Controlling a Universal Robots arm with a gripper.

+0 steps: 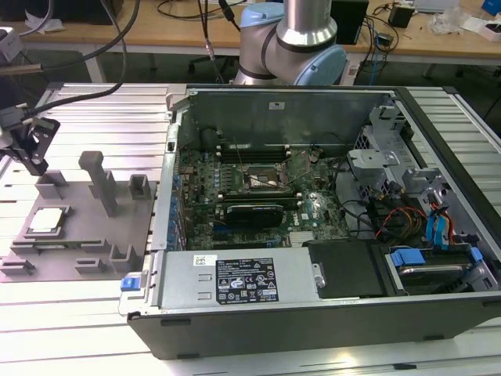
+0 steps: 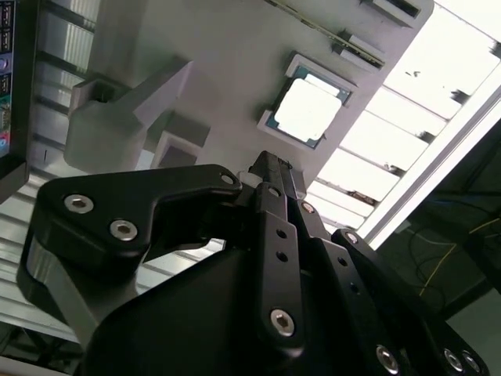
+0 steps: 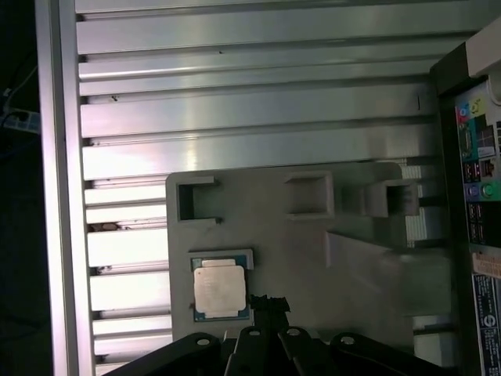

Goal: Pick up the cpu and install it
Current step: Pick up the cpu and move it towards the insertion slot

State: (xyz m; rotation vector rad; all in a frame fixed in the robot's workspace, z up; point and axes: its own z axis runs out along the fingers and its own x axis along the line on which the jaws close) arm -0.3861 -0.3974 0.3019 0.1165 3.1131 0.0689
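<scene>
At the exterior view's left, the pincer [image 1: 33, 160] hangs over the grey tray [image 1: 86, 235] on the ribbed counter [image 1: 94, 110]. In the first wrist view its tips look drawn narrow, closed together, with nothing between them. Just under it, and clear of it, the cpu [image 1: 47, 221] lies flat in its square recess in the tray, silvery top up; both wrist views show it seated there, untouched. Further right stands the open case [image 1: 282, 117], and on its board the socket [image 1: 264, 182] appears to hold no chip, though that is hard to make out. By my reading nothing is done yet: the grasp, the carry and the seating are all left.
</scene>
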